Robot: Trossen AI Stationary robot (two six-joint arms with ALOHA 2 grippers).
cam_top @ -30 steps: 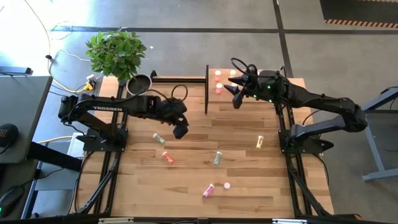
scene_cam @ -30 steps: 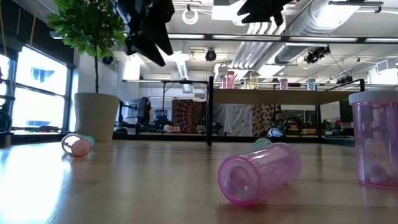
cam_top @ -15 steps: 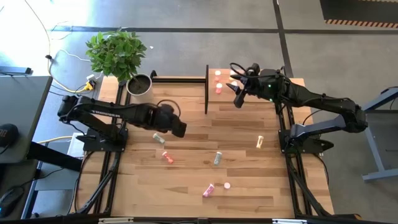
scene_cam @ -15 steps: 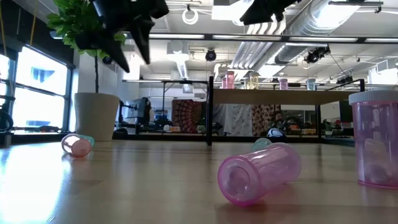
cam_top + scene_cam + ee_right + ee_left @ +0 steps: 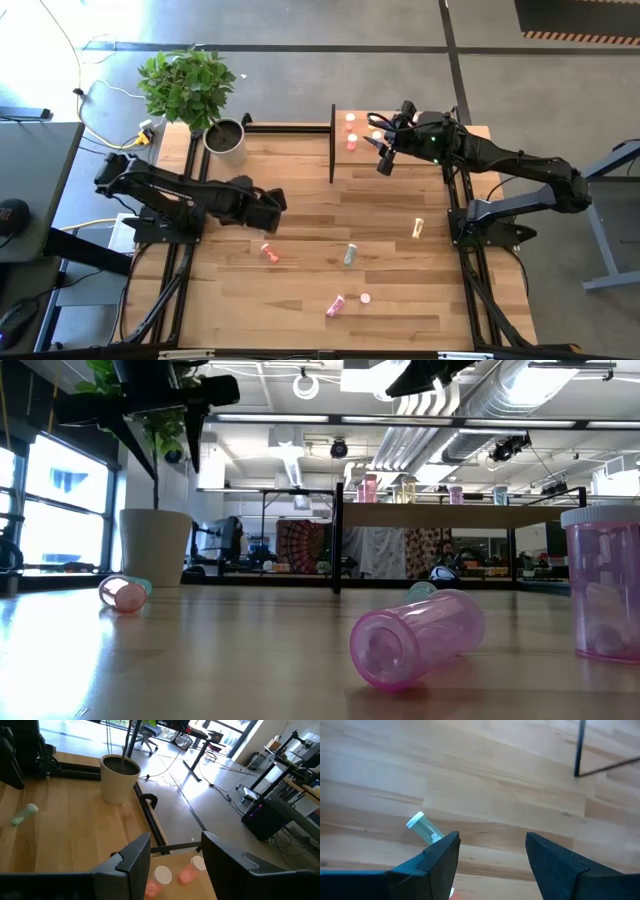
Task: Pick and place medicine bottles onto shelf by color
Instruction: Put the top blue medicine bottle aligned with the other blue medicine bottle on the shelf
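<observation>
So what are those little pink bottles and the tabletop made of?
The pink bottle lying on its side looks like translucent plastic: light passes through its smooth, glossy wall. The tabletop looks like light wood in glued strips with a smooth, faintly shiny finish; grain lines and plank seams show.

Open tabletop (image 5: 300, 285) mid; black upright frame stands at shelf (image 5: 400, 180) side

Shelf (image 5: 400, 140) sits at the worktop's (image 5: 300, 300) one o'clock with bottles (image 5: 351, 131) on it; loose bottles (image 5: 349, 254) lie toward six, potted plant (image 5: 190, 90) at ten.
</observation>
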